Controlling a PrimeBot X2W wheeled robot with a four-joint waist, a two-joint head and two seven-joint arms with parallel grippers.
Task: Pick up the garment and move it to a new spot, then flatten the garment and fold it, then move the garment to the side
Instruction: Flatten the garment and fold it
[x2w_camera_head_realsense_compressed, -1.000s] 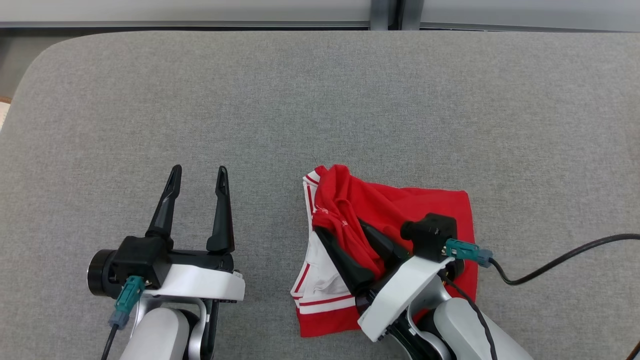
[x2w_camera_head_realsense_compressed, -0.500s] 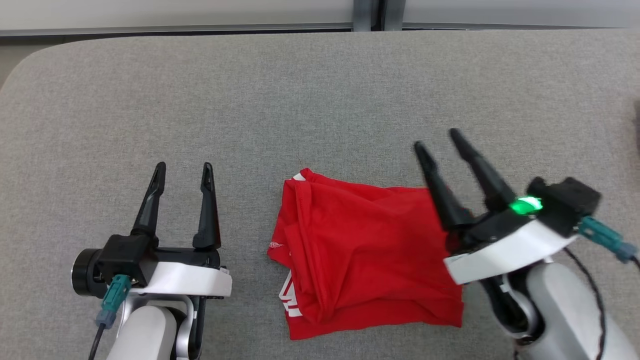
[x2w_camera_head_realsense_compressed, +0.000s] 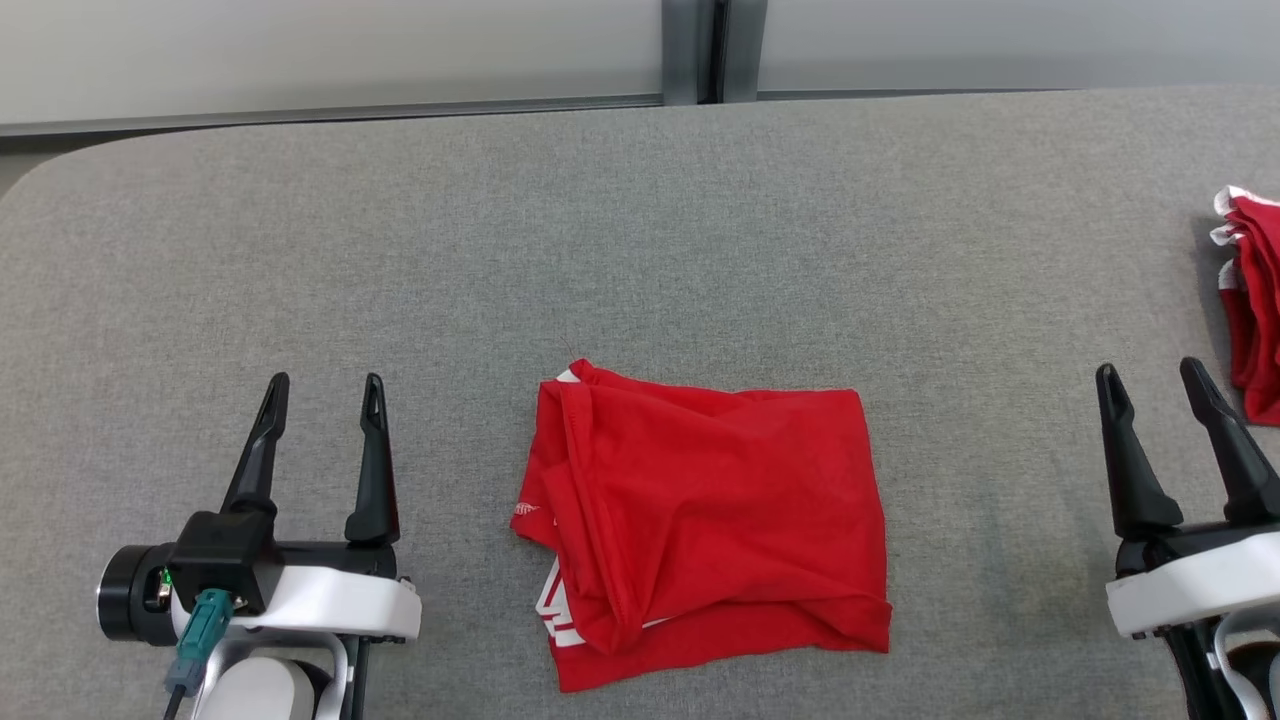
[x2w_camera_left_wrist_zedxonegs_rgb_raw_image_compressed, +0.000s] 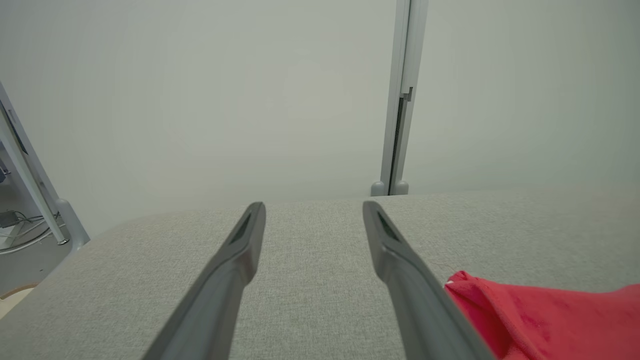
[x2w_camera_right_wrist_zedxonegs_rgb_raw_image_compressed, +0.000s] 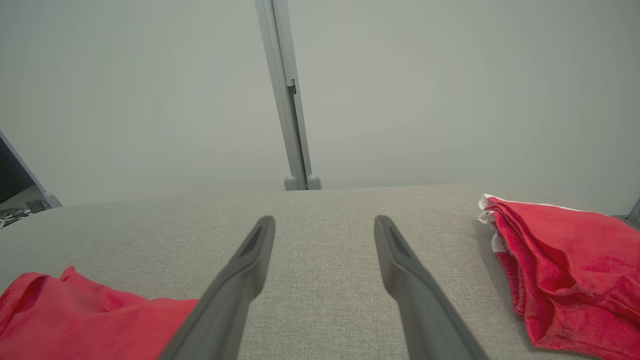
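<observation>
Garment (x2w_camera_head_realsense_compressed: 710, 510) lies folded on table (x2w_camera_head_realsense_compressed: 640, 220), second red pile (x2w_camera_head_realsense_compressed: 1255, 300) far right.

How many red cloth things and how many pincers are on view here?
Red cloth things: 2, a folded garment and a pile at the far right
Pincers: 2, left pincer and right pincer
Total: 4
</observation>
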